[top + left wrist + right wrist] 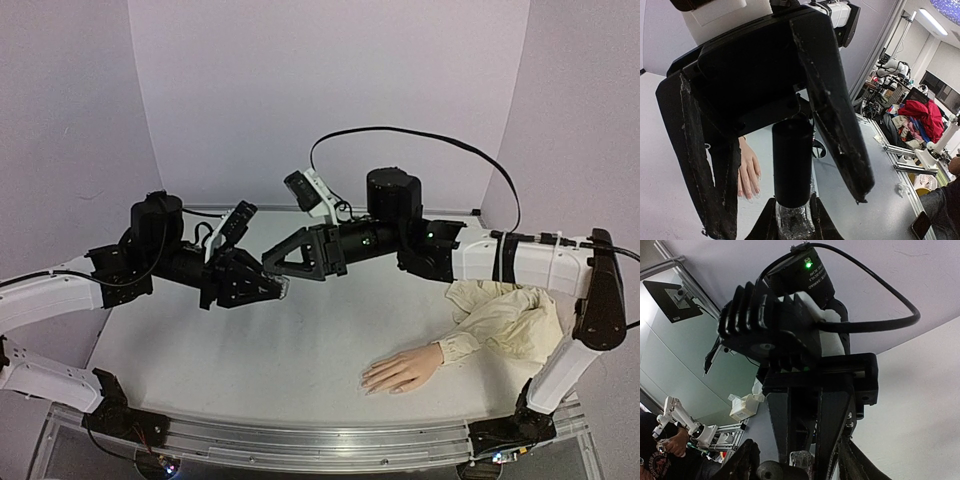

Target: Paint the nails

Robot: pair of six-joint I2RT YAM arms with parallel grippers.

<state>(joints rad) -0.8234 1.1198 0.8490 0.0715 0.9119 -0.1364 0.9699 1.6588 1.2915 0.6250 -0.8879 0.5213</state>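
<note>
The skin-coloured mannequin hand (405, 368) lies palm down near the table's front edge, its cream sleeve (505, 315) bunched to the right. Its nails (747, 192) show in the left wrist view. My left gripper (262, 291) is shut on a small glittery polish bottle (792, 220) and holds it in the air, black cap (792, 165) pointing at the right gripper. My right gripper (272, 265) is open, its fingers (840, 125) spread on either side of the cap without touching it. The right wrist view shows the cap (772, 472) between my own spread fingers.
Both arms meet high over the left middle of the white table (250, 350). The right arm (520, 260) passes above the sleeve. A metal rail (320, 440) runs along the front edge. White walls enclose the back and sides.
</note>
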